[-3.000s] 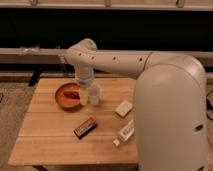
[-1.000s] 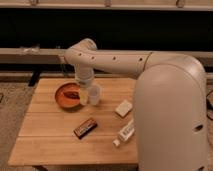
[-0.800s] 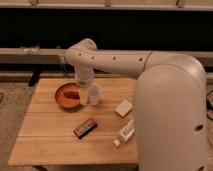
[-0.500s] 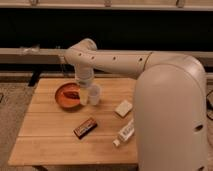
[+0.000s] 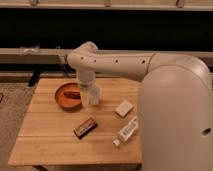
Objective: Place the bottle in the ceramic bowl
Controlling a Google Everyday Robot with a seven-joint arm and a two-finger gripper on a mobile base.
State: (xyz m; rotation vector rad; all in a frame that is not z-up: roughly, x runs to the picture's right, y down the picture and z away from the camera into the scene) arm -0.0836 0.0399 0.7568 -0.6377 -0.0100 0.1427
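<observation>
- My gripper [image 5: 85, 96] hung well above the bowl's right rim, between the ceramic bowl [image 5: 65, 102] and the white cup [image 5: 94, 94]; I could not tell whether it was wide or narrow.
- The bowl's inside showed a darker patch I couldn't make out.
- The cup's contents were hidden from me.
- The bottle [image 5: 126, 131] lay on its side on the wooden table [image 5: 45, 145], well apart from the bowl, beside a candy bar [image 5: 85, 127] and a white packet [image 5: 124, 108].

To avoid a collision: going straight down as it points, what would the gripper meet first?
Probably the right rim of the ceramic bowl: the gripper hangs over it, beside the white cup. Depth is unclear, so it might be the wooden table between them.
</observation>
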